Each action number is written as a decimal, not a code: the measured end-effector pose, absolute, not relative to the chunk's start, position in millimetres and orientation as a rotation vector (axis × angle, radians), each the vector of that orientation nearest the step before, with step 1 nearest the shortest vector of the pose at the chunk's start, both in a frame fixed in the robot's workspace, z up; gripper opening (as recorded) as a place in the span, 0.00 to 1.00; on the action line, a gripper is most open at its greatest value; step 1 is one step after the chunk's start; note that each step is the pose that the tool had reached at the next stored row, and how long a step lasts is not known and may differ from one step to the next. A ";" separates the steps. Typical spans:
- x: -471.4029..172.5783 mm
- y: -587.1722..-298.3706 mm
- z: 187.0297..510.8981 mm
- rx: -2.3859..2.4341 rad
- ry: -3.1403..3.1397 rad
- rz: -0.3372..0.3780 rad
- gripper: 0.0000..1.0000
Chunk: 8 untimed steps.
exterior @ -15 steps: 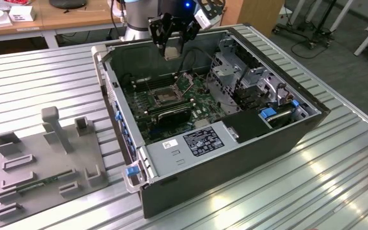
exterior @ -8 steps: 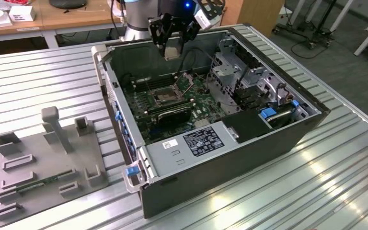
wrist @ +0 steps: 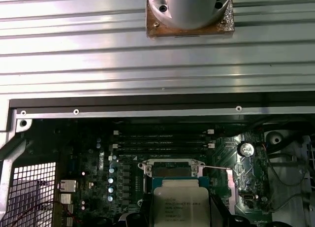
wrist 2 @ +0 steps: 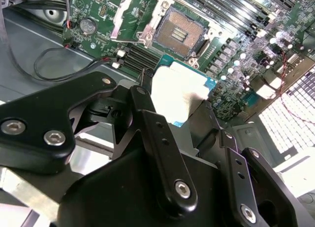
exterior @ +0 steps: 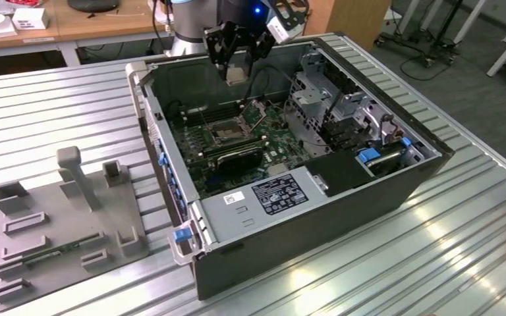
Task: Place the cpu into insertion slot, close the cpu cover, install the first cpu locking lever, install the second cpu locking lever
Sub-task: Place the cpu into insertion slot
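1. Now the gripper (exterior: 235,69) hangs in the air over the open computer case (exterior: 411,178), near the case's far wall in the exterior view.
2. Its two black fingers (wrist 2: 150,123) are squeezed on the cpu (wrist 2: 179,91), one on each side, so the chip is held up off the board.
3. The cpu is a pale flat square, and in the first wrist view its silver top faces the camera.
4. The insertion slot (wrist 2: 179,32) sits on the green motherboard (exterior: 271,141) down inside the case, below the chip and apart from it.
5. The slot is uncovered, and its dark middle shows.
6. The cpu cover (wrist 2: 132,16) is flipped up and back, just beside the slot, and green board shows through its cut-out middle.
7. Long black memory slots (wrist: 162,141) run next to the insertion slot.
8. The case lies on its side on a ridged metal table (exterior: 60,112).
9. A grey tray (exterior: 33,263) with blocks on it rests on the table, to the exterior view's left, well apart from the case.
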<state>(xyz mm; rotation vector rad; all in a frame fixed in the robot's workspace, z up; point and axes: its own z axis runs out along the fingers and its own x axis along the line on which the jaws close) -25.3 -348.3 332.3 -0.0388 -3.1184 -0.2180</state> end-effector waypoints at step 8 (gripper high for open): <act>-25.3 -348.3 327.9 -0.039 -3.120 -0.202 0.54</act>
